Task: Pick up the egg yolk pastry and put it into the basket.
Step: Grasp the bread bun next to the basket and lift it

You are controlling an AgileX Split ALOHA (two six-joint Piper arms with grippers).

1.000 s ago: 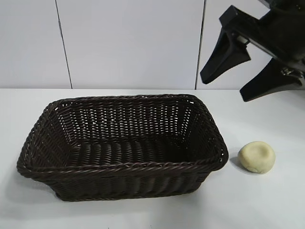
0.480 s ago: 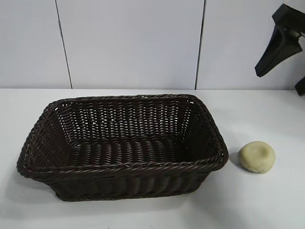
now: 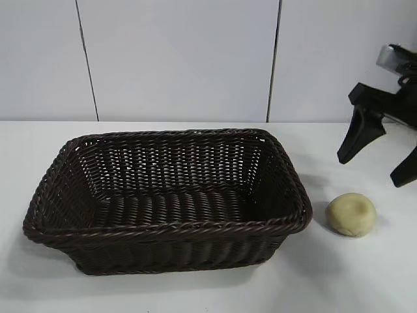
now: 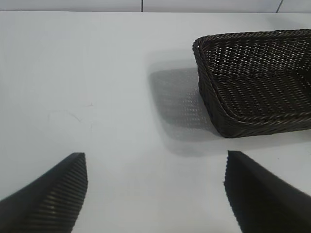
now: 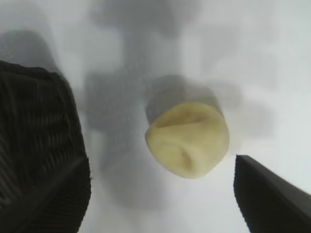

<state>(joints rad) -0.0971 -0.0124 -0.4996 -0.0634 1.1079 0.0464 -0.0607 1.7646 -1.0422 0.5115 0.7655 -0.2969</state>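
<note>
A white desk is carrying a large dark brown wicker basket, sitting empty. The egg yolk pastry, a small pale yellow dome with a dent on top, is resting on the desk just beside the basket's right end, apart from it and not touching. The right gripper is hanging in the air above and slightly behind the pastry, its two black fingers spread wide and grasping nothing. In the right wrist view the pastry is lying between the two spread fingers, a little nearer one of them than the other, with the basket's wall close on one side. The pastry is round, so it is offering no long axis to line up with. The right arm is clearly the nearer one; the coming move looks like a straight descent onto the pastry. The left gripper is idling away from the basket's far end, over bare desk, its fingers also spread apart and holding nothing.
</note>
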